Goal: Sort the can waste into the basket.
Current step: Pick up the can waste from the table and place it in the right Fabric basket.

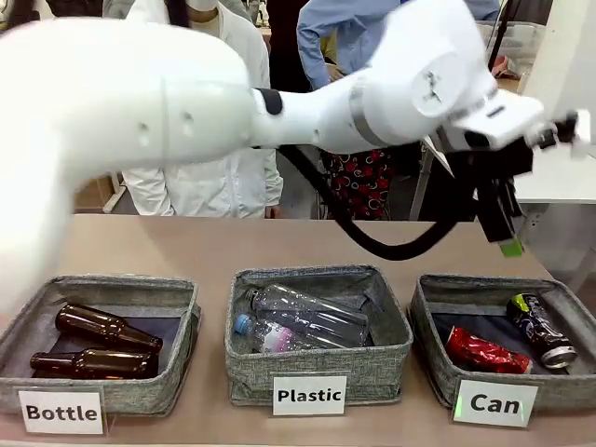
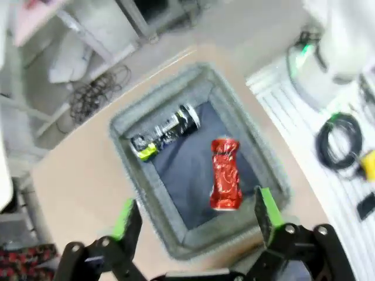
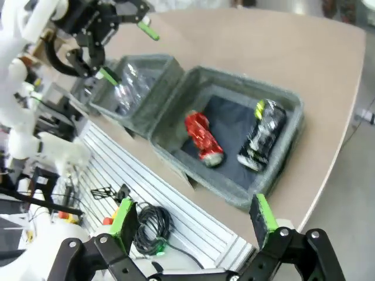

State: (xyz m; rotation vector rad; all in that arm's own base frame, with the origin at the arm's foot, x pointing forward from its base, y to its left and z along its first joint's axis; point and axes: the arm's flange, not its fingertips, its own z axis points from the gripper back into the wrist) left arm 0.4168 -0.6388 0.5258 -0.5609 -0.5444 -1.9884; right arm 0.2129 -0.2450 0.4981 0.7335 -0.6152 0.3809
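The grey basket (image 1: pixel 425 312) labelled "Can" stands at the front right of the table. Inside it lie a short red can (image 1: pixel 484 354) and a taller black can (image 1: pixel 540 331), both on their sides. My left arm reaches across, and its gripper (image 1: pixel 505 233) hangs open above that basket with nothing in it. From the left wrist, the open gripper (image 2: pixel 196 216) looks down at a slant on the basket (image 2: pixel 126 146), the red can (image 2: pixel 225 172) and the black can (image 2: pixel 167 132). My right gripper (image 3: pixel 193 215) is open and empty, off the table's side of the basket (image 3: pixel 234 79), red can (image 3: pixel 204 137) and black can (image 3: pixel 261 137).
A "Plastic" basket (image 1: pixel 237 321) with clear bottles stands in the middle and a "Bottle" basket (image 1: pixel 182 321) with two brown bottles at the left. A person in a white coat (image 1: pixel 209 182) stands across the table. Cables (image 3: pixel 149 225) lie on a slotted plate beside the table.
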